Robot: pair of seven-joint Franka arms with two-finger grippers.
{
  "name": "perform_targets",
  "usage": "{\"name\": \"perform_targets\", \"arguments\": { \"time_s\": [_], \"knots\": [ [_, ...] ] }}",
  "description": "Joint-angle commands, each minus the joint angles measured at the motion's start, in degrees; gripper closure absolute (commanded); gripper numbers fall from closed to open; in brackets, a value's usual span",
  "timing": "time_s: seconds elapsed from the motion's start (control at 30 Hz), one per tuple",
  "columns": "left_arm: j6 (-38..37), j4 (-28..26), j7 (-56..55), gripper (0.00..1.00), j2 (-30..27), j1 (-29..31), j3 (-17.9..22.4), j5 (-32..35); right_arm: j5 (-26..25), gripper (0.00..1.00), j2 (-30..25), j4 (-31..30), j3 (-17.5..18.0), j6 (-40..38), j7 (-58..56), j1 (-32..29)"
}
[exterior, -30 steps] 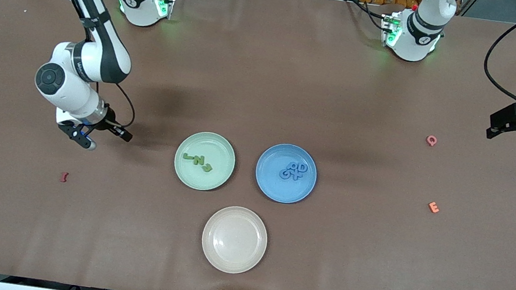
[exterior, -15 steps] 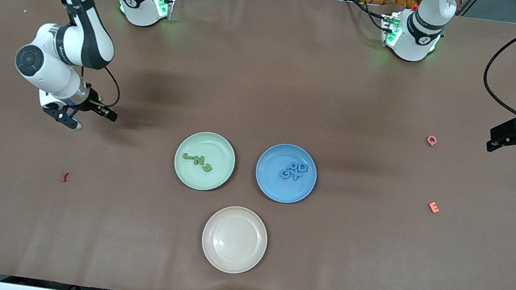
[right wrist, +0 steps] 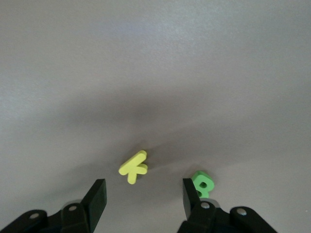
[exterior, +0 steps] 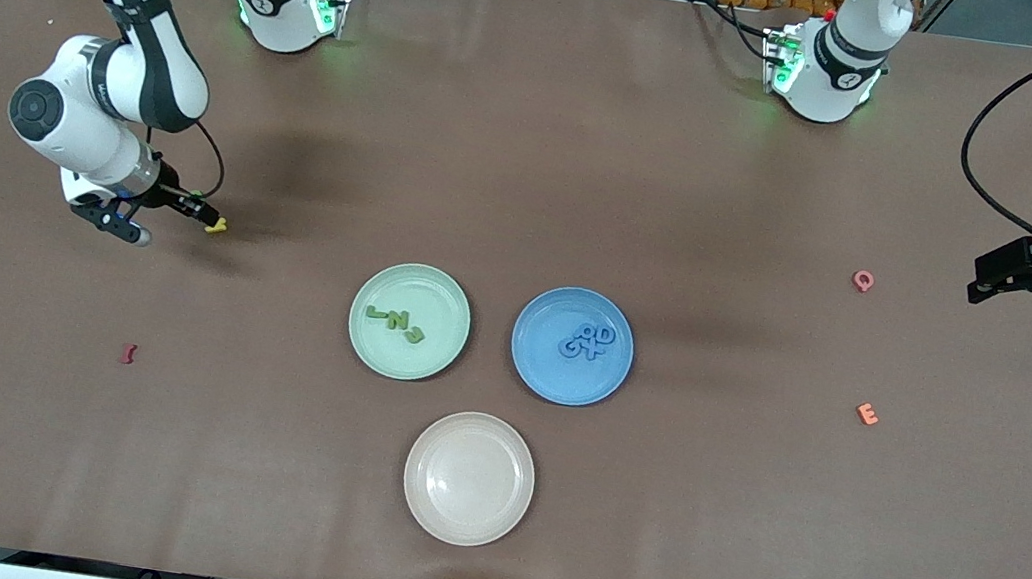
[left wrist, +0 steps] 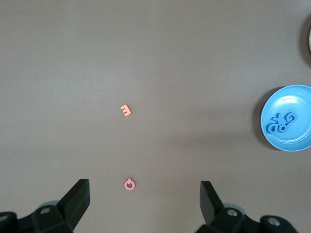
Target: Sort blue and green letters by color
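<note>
Three green letters [exterior: 396,320] lie in the green plate [exterior: 448,305]. Several blue letters [exterior: 589,340] lie heaped in the blue plate [exterior: 536,363]; the left wrist view shows that blue plate [left wrist: 296,141] and its letters [left wrist: 281,122] too. A green B [right wrist: 202,184] lies on the table, just outside one finger of my right gripper [right wrist: 143,199]. The right gripper [exterior: 171,226] hangs open and holds nothing, low over the table toward the right arm's end. My left gripper [exterior: 1021,290] waits open and holds nothing over the left arm's end, above a pink Q [left wrist: 129,184].
A yellow K [right wrist: 133,167] lies just ahead of the right gripper's jaws, and the front view shows it [exterior: 217,226] as well. A dark red letter [exterior: 128,353], the pink Q [exterior: 864,280] and an orange E [exterior: 867,414] lie loose. A beige plate [exterior: 469,478] sits nearest the front camera.
The right arm has swung away from the green plate toward its own end of the table, uncovering the yellow K. The left arm has barely shifted.
</note>
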Motion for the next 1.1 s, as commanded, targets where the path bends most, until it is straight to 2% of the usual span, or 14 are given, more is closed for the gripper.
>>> {"name": "perform_targets", "arguments": {
  "time_s": [0.0, 0.3, 0.9, 1.07],
  "knots": [
    [-0.28, 1.52, -0.41, 0.00, 0.73, -0.12, -0.24, 1.55, -0.62, 0.30, -0.80, -1.36, 0.21, 0.91, -0.03, -0.22],
    [-0.19, 1.52, -0.23, 0.00, 0.46, 1.99, 0.29, -6.88, -0.53, 0.31, 1.40, -1.27, 0.03, 4.25, 0.32, 0.48],
    [-0.11, 2.75, -0.23, 0.00, 0.81, 1.64, 0.38, -6.10, 0.00, 0.32, 3.42, -1.45, -0.67, 7.32, 1.38, 2.33],
    [-0.11, 2.75, -0.23, 0.00, 0.73, 1.11, -0.32, -0.48, 0.00, 0.32, 2.98, -1.62, -0.67, 7.15, 1.38, 2.59]
  ]
}}
